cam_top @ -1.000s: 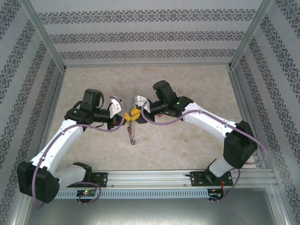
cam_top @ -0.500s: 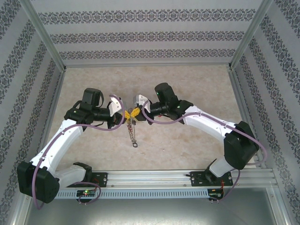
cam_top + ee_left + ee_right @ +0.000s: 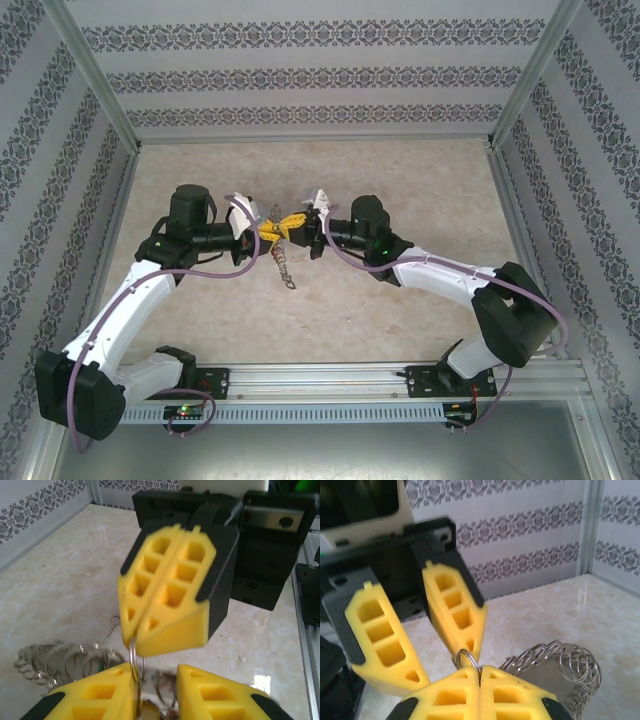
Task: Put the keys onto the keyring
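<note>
The right gripper [image 3: 480, 677] is pressed shut, pinching the keyring [image 3: 542, 655]. Facing it at the keyring, the left gripper [image 3: 152, 685] has its jaws spread.

This is a robot test cell in a lab, not a lived-in room. Bare aluminium posts [image 3: 95, 80] frame a boxed-in bay, and its panel walls [image 3: 300, 75] are papered in bands of grey damask print. The worktop [image 3: 400, 180] is beige and marble-look. An aluminium rail [image 3: 330, 378] along its near edge carries a left arm [image 3: 130, 300] and a right arm [image 3: 440, 270], both white and black, trailing purple cables [image 3: 72, 400].
</note>
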Tool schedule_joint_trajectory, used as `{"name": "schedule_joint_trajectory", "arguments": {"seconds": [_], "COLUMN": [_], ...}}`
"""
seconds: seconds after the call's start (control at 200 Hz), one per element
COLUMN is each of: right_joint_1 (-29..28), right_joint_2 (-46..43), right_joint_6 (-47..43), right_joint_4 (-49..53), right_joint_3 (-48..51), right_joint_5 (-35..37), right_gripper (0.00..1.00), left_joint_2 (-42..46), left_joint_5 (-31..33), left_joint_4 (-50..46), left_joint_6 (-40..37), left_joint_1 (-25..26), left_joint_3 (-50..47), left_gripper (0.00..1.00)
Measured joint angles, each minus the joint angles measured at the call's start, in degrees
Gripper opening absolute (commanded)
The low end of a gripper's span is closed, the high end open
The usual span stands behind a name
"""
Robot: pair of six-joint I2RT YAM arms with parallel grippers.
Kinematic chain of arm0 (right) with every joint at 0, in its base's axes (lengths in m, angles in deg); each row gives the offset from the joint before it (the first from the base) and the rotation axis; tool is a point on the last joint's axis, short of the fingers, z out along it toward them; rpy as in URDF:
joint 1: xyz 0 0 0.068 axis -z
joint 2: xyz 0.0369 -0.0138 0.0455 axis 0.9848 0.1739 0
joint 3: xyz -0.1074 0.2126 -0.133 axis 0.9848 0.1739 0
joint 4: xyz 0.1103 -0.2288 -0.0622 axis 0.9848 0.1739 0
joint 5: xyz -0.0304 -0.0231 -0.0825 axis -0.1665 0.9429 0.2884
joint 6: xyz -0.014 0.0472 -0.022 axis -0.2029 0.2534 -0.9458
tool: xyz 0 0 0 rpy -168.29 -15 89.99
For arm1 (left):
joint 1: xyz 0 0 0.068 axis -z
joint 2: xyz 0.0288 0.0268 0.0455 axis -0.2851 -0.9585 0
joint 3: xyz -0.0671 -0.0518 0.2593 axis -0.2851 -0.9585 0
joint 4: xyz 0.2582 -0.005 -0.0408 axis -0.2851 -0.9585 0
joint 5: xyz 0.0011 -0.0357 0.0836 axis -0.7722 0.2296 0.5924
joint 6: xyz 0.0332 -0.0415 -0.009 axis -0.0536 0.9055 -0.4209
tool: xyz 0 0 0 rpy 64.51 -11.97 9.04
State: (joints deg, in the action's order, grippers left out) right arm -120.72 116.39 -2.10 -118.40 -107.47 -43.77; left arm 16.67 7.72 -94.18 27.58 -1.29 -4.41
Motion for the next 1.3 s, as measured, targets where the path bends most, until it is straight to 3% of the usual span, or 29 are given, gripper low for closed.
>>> {"name": "schedule_joint_trajectory", "arguments": {"seconds": [0.27,0.63,0.764,1.099,1.159,1.299], "right_joint_1": [-1.53,-1.55,-1.09,-1.05,-1.22,-3.87], "right_joint_2": [-0.02,0.17,0.09,-1.33,-1.31,0.79], "right_joint_6": [5.6,6.03,2.84,-1.7,-1.64,-0.11], "right_joint_4": [-9.53,-13.64,-10.36,1.6,3.3,4.22], "right_joint_3": [0.92,0.92,0.92,2.78,3.3,3.34], "right_joint_5": [5.95,6.97,5.6,9.79,11.3,15.45], "right_gripper": [0.0,0.0,0.0,0.0,0.0,0.0], "left_joint_2": [1.03,2.95,5.31,7.52,7.52,8.2], "left_joint_5": [-1.49,0.07,1.68,4.07,6.16,14.69], "left_joint_4": [3.78,2.95,2.45,4.55,5.27,6.25], "left_joint_6": [2.75,3.5,3.34,8.79,10.78,15.96], "left_joint_1": [0.0,0.04,-0.33,-2.56,-2.82,-4.61], "left_joint_3": [-1.51,-2.73,-3.04,-8.0,-8.92,-10.21], "left_gripper": [0.23,0.35,0.45,0.49,0.5,0.62]}}
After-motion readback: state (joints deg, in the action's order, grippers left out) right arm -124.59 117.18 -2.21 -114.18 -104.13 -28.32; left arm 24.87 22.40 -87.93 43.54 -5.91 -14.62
